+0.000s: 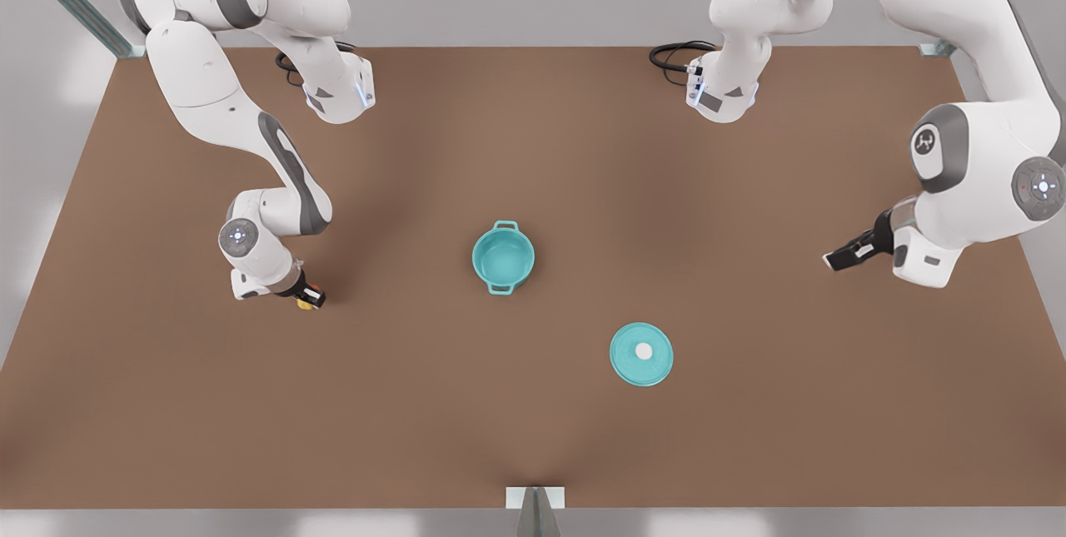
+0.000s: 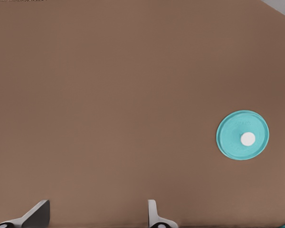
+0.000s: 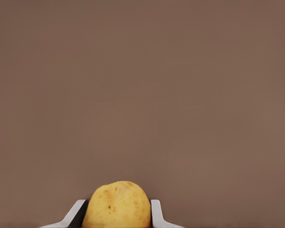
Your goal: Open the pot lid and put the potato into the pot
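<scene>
The teal pot [image 1: 503, 257] stands uncovered in the middle of the table, its inside bare. The pot lid [image 1: 641, 354] [image 2: 242, 135] lies flat on the table, nearer the front edge and toward the front view's right of the pot, white knob up. At the front view's left, my right gripper [image 1: 310, 297] [image 3: 115, 217] is low at the table and shut on the yellow potato [image 1: 305, 304] [image 3: 117, 204], a finger against each side. My left gripper [image 1: 838, 260] [image 2: 97, 219] hangs open at the front view's right, well away from the lid, nothing between its fingers.
The brown table [image 1: 533, 437] runs out to metal frame posts at the back corners. Black cables [image 1: 679, 54] lie by the arm bases at the back. A small bracket [image 1: 535, 499] sits at the middle of the front edge.
</scene>
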